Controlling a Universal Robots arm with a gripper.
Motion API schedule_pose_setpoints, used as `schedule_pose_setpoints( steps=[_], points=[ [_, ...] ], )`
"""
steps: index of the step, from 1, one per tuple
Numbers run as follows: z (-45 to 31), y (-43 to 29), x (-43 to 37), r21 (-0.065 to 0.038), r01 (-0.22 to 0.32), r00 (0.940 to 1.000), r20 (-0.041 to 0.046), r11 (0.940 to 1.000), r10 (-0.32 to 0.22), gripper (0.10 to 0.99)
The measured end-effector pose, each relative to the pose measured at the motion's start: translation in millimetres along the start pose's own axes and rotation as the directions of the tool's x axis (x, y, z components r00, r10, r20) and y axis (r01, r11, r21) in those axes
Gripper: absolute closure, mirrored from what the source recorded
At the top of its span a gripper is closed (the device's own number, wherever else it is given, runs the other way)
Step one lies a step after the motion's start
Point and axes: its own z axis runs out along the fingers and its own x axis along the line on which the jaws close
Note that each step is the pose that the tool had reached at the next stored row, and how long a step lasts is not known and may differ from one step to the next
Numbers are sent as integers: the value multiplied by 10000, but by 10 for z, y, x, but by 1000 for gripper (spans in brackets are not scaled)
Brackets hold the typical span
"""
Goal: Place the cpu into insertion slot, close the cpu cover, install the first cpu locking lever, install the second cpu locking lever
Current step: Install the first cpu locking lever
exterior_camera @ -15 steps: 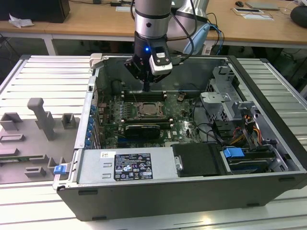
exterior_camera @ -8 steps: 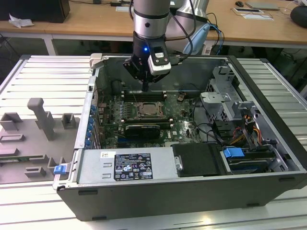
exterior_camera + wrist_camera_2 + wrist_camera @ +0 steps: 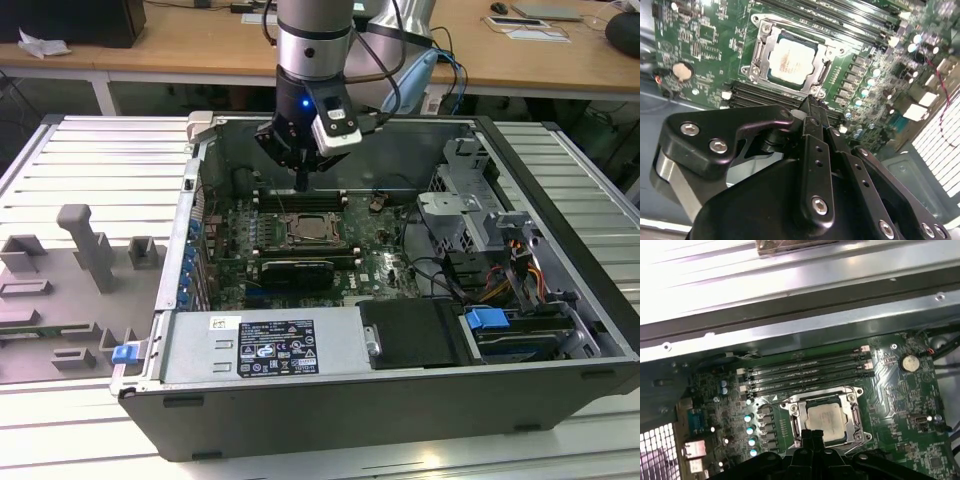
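Cpu (image 3: 790, 60) seated in slot (image 3: 824, 75), cover (image 3: 761, 50) flat around it, centre-left of the exterior view. Gripper (image 3: 300, 184) just above it in that frame, jaws narrow and pressed together, holding nothing.

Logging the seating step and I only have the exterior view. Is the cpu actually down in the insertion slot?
Observer: Yes. In both wrist views the cpu sits in the insertion slot, metal top facing up.
Operator: Cover state?
Observer: The cpu cover lies flat around the chip, which shows through its window.
Operator: Tool carrying anything?
Observer: No. In the second wrist view the tool is shut, with nothing between its fingers.
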Motion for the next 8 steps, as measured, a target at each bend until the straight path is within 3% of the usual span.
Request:
schedule_pose_setpoints(
  steps=[3, 6, 8],
  points=[
    [2, 0, 0, 13, 567, 9984, -32, 9984, -567, 980],
    [3, -2, 9, 15, 782, 9969, -36, 9969, -782, 980],
    [3, -8, 44, 9, 796, 9968, 42, 9968, -796, 980]
  ],
)
